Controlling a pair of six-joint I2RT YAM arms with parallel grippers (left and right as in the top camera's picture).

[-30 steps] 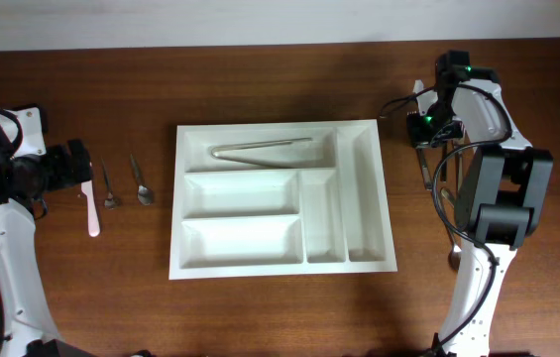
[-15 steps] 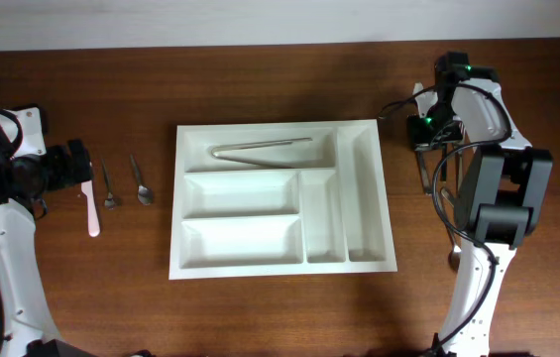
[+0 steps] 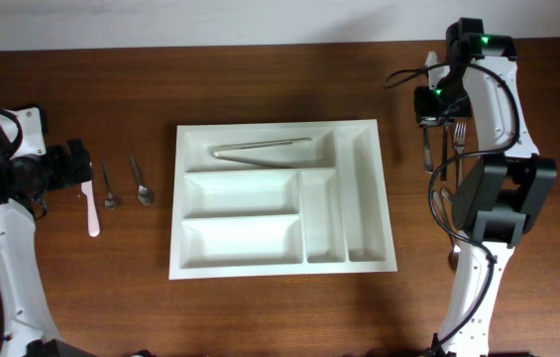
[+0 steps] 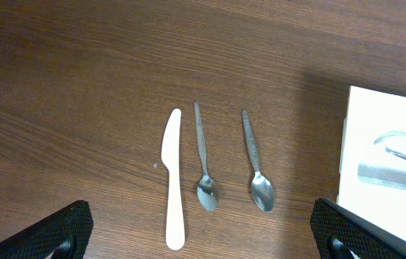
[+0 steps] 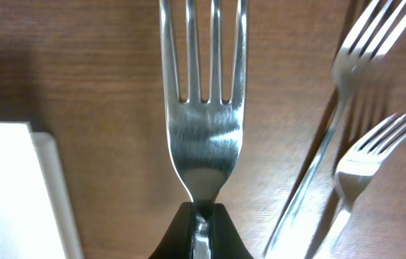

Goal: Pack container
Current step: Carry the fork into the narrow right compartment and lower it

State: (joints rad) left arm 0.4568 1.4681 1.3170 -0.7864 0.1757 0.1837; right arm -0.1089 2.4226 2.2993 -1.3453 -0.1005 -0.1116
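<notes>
White plastic five-compartment cutlery tray [image 3: 240, 243] sits mid tabletop [image 3: 280, 79]; right jaws clamp shiny steel fork [image 5: 203, 137] by neck, prob. to carry it over; left jaws wide open, empty.

Tongs [image 3: 260, 149] in the container's [image 3: 240, 243] 12 o'clock compartment; knife [image 3: 91, 203] and two spoons [image 3: 142, 183] (side by side) at its 9 o'clock, fork [image 5: 203, 144] at 2 o'clock

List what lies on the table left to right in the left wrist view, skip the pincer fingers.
white plastic knife → first teaspoon → second teaspoon → container, only its edge in frame at the right.
</notes>
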